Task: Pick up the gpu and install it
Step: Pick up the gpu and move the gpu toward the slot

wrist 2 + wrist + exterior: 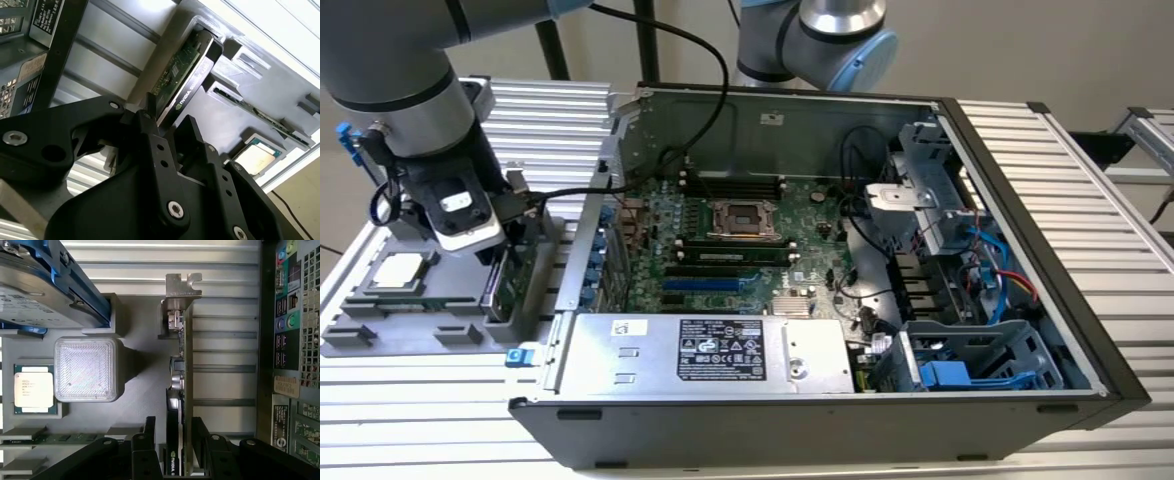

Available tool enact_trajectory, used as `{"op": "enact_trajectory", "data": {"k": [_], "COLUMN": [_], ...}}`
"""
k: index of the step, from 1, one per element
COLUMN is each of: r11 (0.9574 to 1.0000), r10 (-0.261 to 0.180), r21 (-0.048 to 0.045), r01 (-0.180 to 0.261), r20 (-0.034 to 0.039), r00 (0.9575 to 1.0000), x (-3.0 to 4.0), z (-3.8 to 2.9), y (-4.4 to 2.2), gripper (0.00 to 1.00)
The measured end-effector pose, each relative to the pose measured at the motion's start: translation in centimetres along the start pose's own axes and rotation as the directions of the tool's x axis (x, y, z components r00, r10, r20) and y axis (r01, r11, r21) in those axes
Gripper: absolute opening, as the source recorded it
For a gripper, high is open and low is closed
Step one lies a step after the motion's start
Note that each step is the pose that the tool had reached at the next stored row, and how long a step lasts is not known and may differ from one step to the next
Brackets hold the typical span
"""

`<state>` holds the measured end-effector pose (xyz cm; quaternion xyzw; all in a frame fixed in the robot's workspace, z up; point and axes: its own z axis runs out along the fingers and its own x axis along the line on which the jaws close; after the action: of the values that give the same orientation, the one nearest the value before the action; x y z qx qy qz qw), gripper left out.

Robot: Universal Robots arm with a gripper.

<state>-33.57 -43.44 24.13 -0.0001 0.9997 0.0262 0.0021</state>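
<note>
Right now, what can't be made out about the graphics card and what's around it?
Graphics card: edge-on in the first wrist view, so neither face shows; one end sits behind the end effector.
Exterior view: the arm covers most of the card.
Hard drive: cut off by the first wrist view's edge.

A plain beige wall (pixel 1014 50) spans the exterior view toward 12 o'clock. A ribbed aluminium table (pixel 1107 190) lies below it, evenly lit, with another metal frame (pixel 1154 135) at 3 o'clock.
</note>
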Motion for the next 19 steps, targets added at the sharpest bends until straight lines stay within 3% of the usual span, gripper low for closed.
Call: {"op": "enact_trajectory", "data": {"k": [19], "r11": [1.0], "r10": [0.0], "r21": [-0.0001], "r01": [0.0], "r20": [0.0001], "r00": [1.0], "x": [0.08], "z": [0.1], "y": [0.0], "gripper": [1.0]}}
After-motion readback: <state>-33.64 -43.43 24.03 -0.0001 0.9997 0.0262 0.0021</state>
